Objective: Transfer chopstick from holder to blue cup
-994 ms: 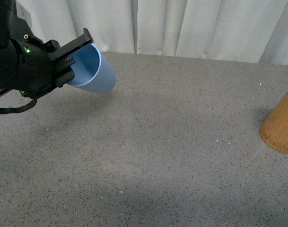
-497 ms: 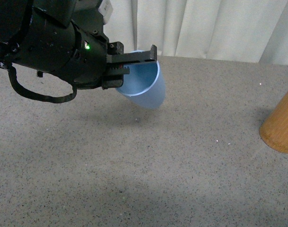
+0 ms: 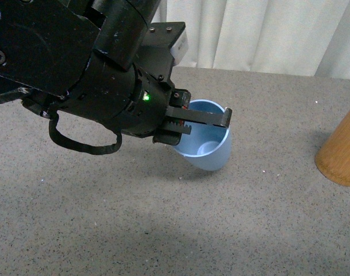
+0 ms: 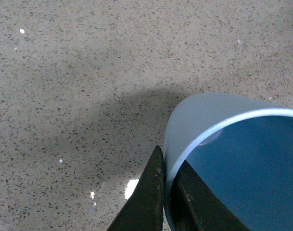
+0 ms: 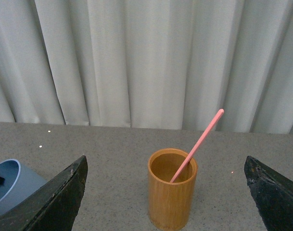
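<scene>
- Left claw [image 4: 164, 162] pinches the rim of the blue cup [image 3: 212, 152], which hangs tilted over the counter [image 3: 163, 230].
- Right claw [image 5: 165, 160] is spread wide, facing the holder [image 5: 171, 202].
- The chopstick [image 5: 199, 142] leans inside the upright holder, well apart from the cup.

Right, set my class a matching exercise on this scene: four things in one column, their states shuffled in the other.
Things:
1. blue cup
2. chopstick
3. holder
4. right gripper

States:
A. open, holding nothing
B. standing upright
C. rim pinched by the left gripper
D. leaning out of the holder

Pairs: 1-C, 2-D, 3-B, 4-A.
</scene>
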Controlling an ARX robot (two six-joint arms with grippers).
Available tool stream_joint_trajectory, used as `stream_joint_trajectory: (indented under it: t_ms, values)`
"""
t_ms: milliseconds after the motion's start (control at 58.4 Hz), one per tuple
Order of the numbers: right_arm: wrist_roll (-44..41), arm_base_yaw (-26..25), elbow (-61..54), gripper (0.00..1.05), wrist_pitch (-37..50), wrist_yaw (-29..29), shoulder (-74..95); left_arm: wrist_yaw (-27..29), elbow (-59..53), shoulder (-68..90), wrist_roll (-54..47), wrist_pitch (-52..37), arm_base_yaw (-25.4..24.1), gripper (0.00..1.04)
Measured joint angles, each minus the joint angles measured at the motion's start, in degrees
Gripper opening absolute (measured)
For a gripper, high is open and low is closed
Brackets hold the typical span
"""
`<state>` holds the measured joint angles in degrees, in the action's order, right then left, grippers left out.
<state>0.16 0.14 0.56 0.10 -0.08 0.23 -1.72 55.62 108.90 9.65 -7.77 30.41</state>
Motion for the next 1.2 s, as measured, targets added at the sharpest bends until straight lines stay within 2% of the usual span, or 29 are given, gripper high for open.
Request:
stream_joint_trajectory:
  t_ms: [617,1096,1199]
  values:
    - [0.00,0.00,0.00,0.95,0.00,0.00,0.00,1.51,0.09,1.27,-3.50,2.78,1.64,0.04]
    - [0.00,0.00,0.00,0.95,0.00,0.00,0.00,1.09,1.84,1.27,-2.01,2.86,1.64,0.72]
    - [0.00,0.00,0.00,0.95,0.00,0.00,0.00,1.27,2.69,0.90,-0.46,2.75,1.44,0.93]
